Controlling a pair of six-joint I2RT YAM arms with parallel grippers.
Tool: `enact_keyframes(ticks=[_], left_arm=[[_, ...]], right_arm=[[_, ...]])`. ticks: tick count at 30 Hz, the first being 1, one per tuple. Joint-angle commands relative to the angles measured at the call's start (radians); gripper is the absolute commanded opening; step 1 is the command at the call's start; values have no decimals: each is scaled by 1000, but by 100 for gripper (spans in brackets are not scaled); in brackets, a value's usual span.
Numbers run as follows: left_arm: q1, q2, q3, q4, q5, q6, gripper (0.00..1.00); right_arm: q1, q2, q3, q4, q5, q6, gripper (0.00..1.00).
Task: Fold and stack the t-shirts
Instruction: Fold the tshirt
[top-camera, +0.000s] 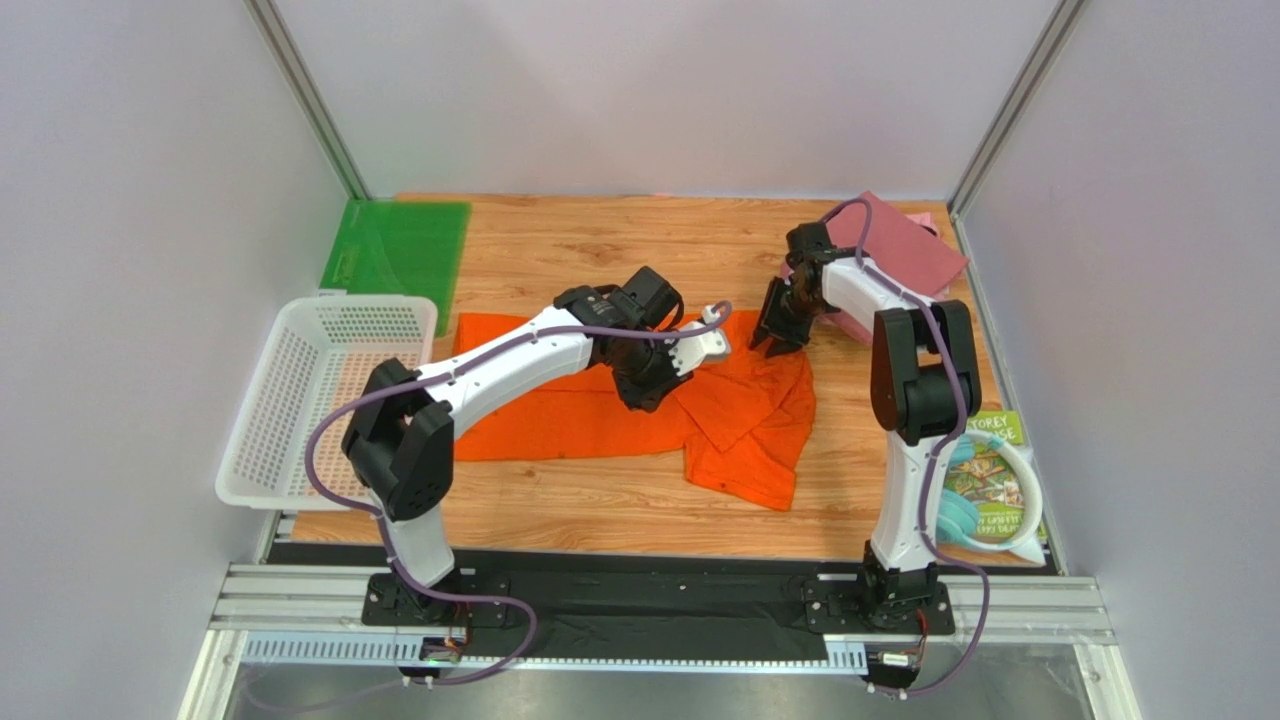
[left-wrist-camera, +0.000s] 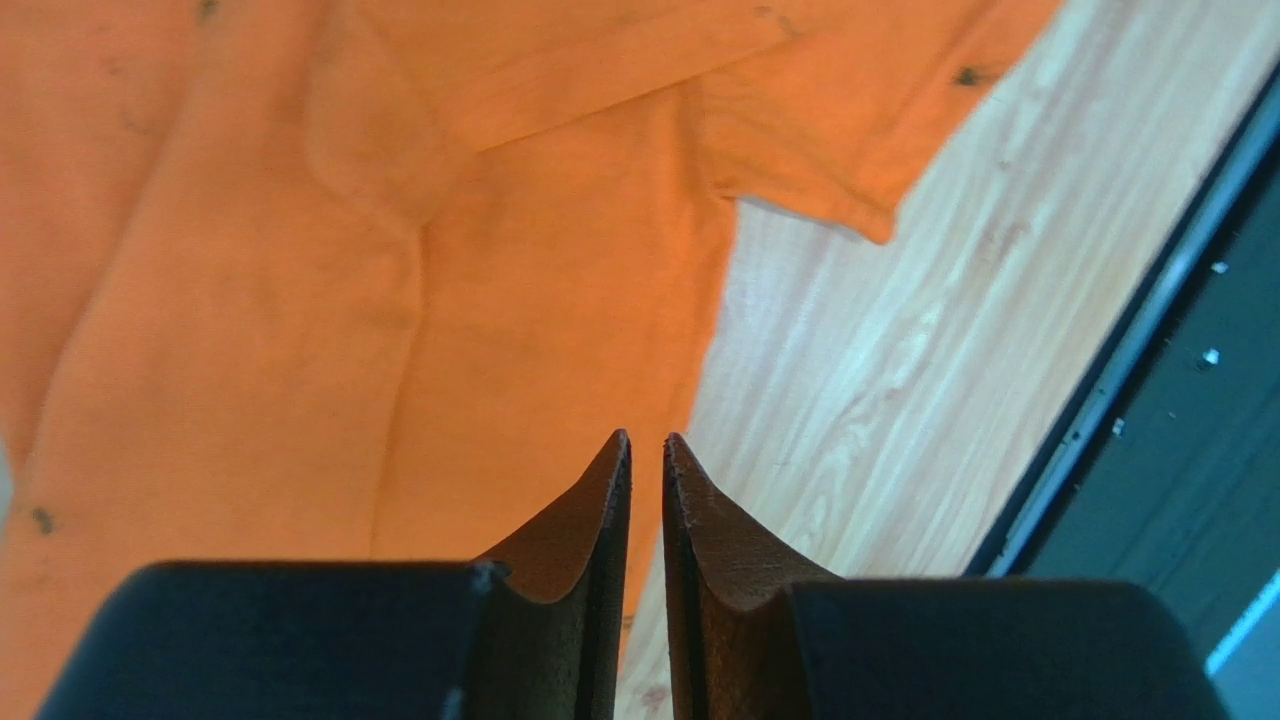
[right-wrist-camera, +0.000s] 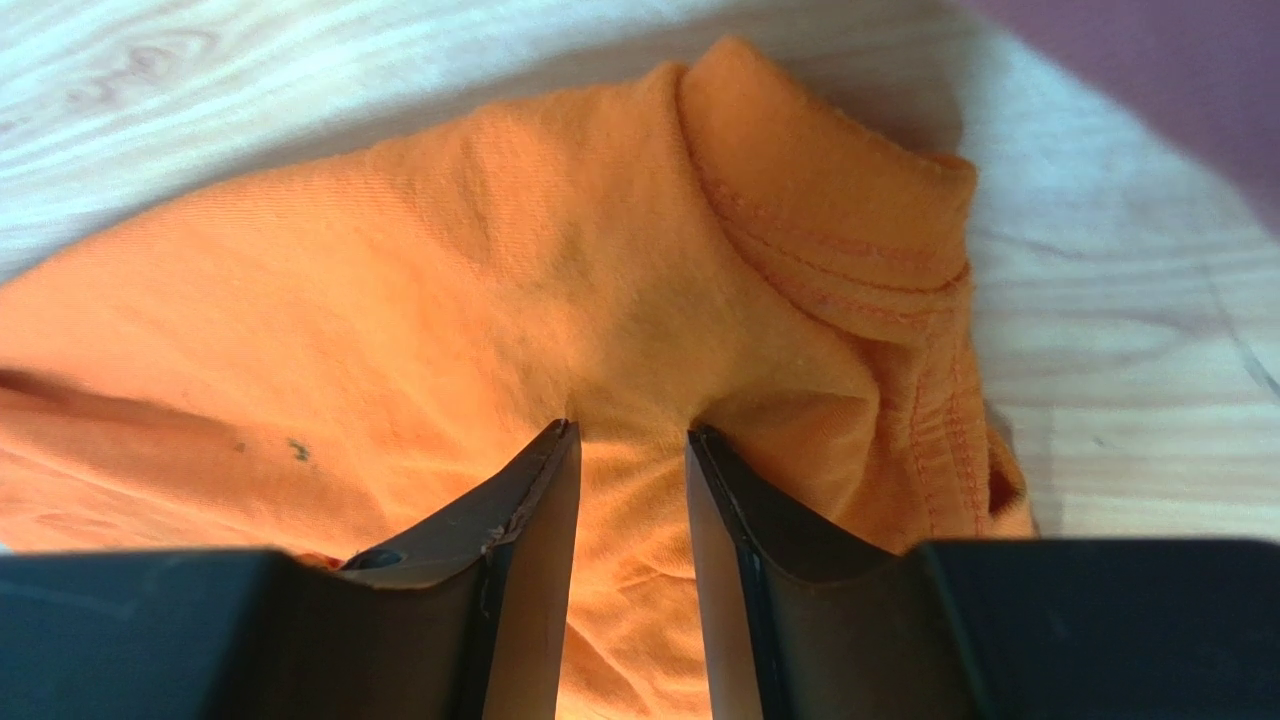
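orange t-shirt (top-camera: 571, 413) lay mid-table, left part spread flat, right end rumpled; not yet folded or stacked. left gripper (left-wrist-camera: 646, 447) hung over it, jaws barely parted, nothing between. right gripper (right-wrist-camera: 631, 438) at shirt's far right edge, jaws part open over cloth by collar. far right: maroon t-shirt (top-camera: 902, 248) folded, done; pink t-shirt (top-camera: 921, 222) beneath, mostly hidden.
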Motion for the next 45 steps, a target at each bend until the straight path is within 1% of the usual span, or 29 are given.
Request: enact_keyframes(ticks=[1,3,6,7,8,9,10,11,13,14,15,17,18,19,20,21,22,23,25,26,27,29,30,33,36,41,45], left_arm=[[45,65,76,88,-58,-45,20],[63,102,134,73,-46,-58,19],[63,165,180,85,-70,-79,19],[66,193,189,84,-89,-84,19],[76,201,195,81,-78,-99,19],[89,202,199,81,-54,-110,19],[123,193,200,69,13,-123,18],[145,182,197,64,44,-146,18],[206,143,194,27,103,-159,18],[226,121,189,13,104,-153,18],[241,97,164,3,100,-144,18],[281,-12,111,-17,63,-99,20],[295,-57,50,-19,45,-85,21],[325,-142,21,-28,25,-58,24],[342,-182,-28,-37,17,-44,26],[359,-248,-47,-49,-4,-30,27],[393,-276,-68,-78,-12,2,28],[411,-302,-111,-89,-20,17,29],[453,-362,-162,-114,-52,68,30],[461,-382,-223,-116,-67,88,30],[462,-417,-252,-114,-107,106,30],[467,-450,-327,-108,-132,129,30],[470,-470,-340,-119,-138,134,30],[473,-482,-377,-146,-127,126,31],[473,-462,-406,-163,-132,126,31],[475,-427,-455,-166,-141,122,31],[479,-384,-476,-154,-175,105,31]], right_arm=[[-1,-80,-27,-11,43,-27,38],[-3,-93,-17,-14,43,-27,39],[-1,-94,0,-30,30,-21,38],[-1,-112,-1,-30,29,-19,38],[-1,-128,-4,-33,37,-21,38],[0,-145,-7,-33,43,-22,38],[0,-166,-16,-36,50,-25,38],[0,-215,-26,-39,53,-27,38],[2,-301,-76,-30,50,-25,39],[5,-332,-98,-28,43,-19,39],[12,-359,-122,-27,41,-22,39],[20,-441,-206,-31,26,-18,40],[29,-471,-237,-30,20,-7,40],[36,-532,-269,-28,18,2,40],[43,-565,-343,-25,14,9,40],[57,-597,-375,-27,12,28,40],[60,-663,-415,-24,9,42,40],[66,-697,-487,-16,0,59,40],[80,-782,-559,-10,-14,104,40],[86,-807,-590,-5,-19,116,40],[104,-847,-656,-4,-26,145,40],[123,-887,-714,-1,-32,173,40],[144,-905,-763,1,-34,188,40],[178,-990,-840,1,-28,236,40],[198,-1036,-871,-21,-19,260,40],[223,-1079,-915,-59,0,288,40],[230,-1113,-955,-70,0,309,41]])
